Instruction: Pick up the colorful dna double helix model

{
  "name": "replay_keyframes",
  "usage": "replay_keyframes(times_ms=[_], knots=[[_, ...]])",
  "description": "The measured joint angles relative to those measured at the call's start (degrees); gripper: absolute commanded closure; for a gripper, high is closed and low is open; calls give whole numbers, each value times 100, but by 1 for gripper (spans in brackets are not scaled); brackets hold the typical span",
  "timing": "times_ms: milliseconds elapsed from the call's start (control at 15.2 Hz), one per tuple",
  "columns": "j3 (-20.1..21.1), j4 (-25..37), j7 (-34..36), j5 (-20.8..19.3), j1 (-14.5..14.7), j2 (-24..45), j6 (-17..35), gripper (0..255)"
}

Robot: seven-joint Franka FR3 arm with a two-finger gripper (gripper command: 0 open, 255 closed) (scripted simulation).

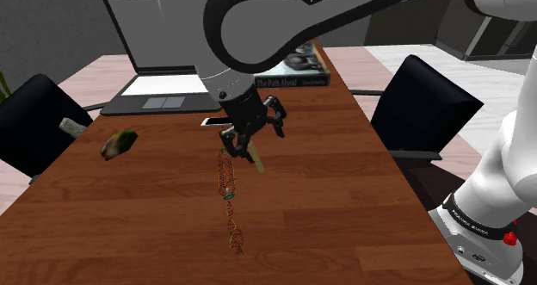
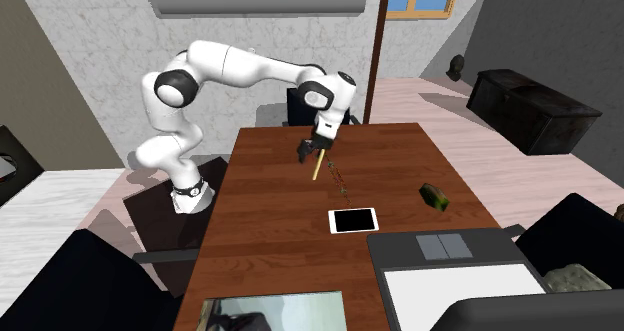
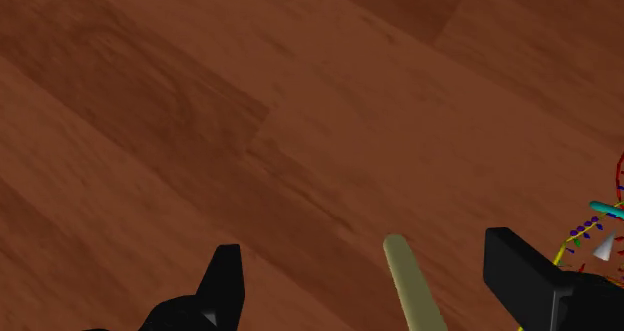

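Observation:
The DNA double helix model (image 1: pixel 229 187) is a thin, multicoloured spiral lying flat on the brown wooden table (image 1: pixel 327 206), running towards the shoulder view's front edge. It also shows as a small streak (image 2: pixel 339 178) in the second exterior view. My black gripper (image 1: pixel 254 137) hovers low over the model's far end, open. In the wrist view the gripper (image 3: pixel 365 251) has its fingers wide apart. A pale beige rod (image 3: pixel 408 282) lies on the table between them, untouched. The model's coloured rungs (image 3: pixel 598 231) lie outside one finger (image 3: pixel 520 269), not between the two.
An open laptop (image 1: pixel 163 59) and a book (image 1: pixel 297 72) stand at the table's far end. A white-framed tablet (image 2: pixel 353 220) lies flat near the gripper. A green lump (image 1: pixel 118 144) sits at the shoulder view's left. Black chairs (image 1: pixel 426 107) flank the table.

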Motion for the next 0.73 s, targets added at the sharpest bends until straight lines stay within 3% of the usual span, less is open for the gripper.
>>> replay_keyframes(times_ms=[198,528,726], knots=[[-16,900,341,-301,406,841,-268,0],[-171,2987,713,-747,1320,2377,-1044,0],[-217,3193,736,-813,1425,2622,-1037,0]])
